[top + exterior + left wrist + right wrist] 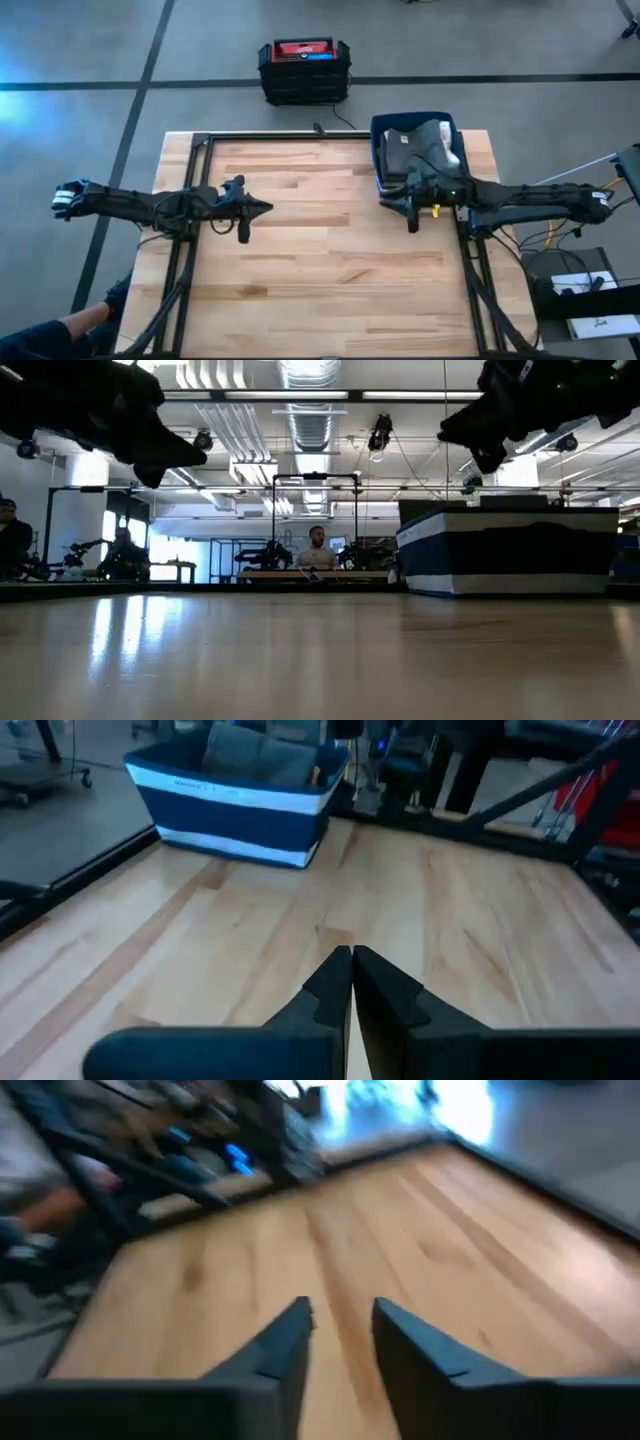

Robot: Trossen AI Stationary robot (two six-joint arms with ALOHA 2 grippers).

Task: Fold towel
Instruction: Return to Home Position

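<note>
Towels [415, 145] flat in bin [378, 140] (far rt), L pincer [267, 208], R pincer [385, 203] aloft

Butcher-block table [330, 250], black frame rails [270, 137] along far & side edges. Blue laundry organizer [235, 810] w/ white stripe sits at far right corner.

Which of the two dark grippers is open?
The right gripper, by the blue fabric basket: a gap shows between its fingers; the left gripper shows none.
</note>
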